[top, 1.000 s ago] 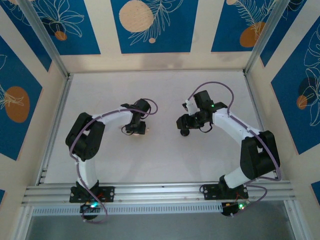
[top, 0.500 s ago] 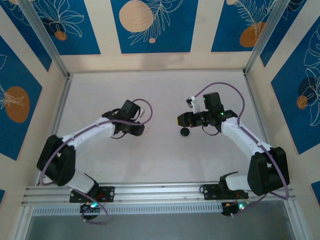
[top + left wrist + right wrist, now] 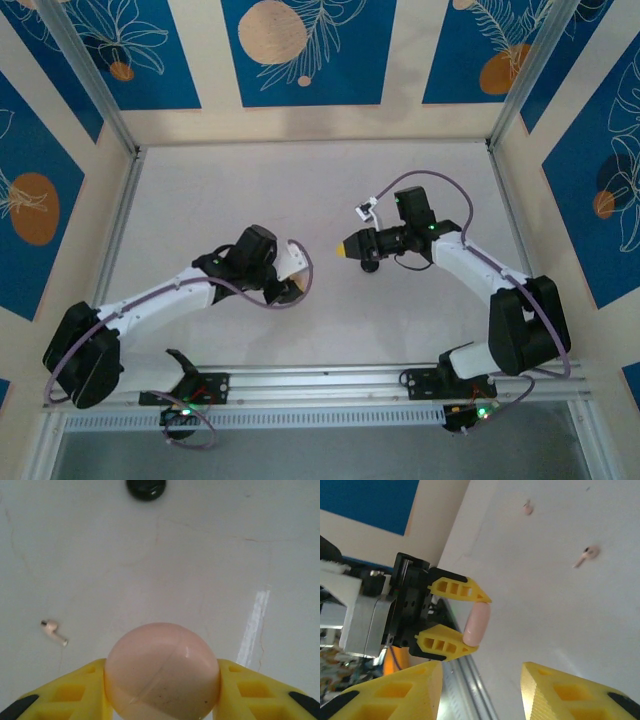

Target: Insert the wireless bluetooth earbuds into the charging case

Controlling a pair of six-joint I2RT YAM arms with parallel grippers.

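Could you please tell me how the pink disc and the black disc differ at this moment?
The pink disc is pale with a seam across its face; the black disc is dark. The pink disc is gripped in the left gripper; the black disc lies on the table. Both are round.

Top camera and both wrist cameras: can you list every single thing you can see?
charging case: one, pale pink, round, between the left gripper's fingers
earbud: one, pinkish-white, on the table left of the case
black disc: one, black, on the table ahead of the case
pink blob: one, pink, on the table, too small to identify
table: one, white
walls: blue and cream panels, around the table
rail: one, silver, near edge
left gripper: yellow fingers, shut on the case
right gripper: yellow fingers, open, holding nothing
left arm, right arm: two, white and black
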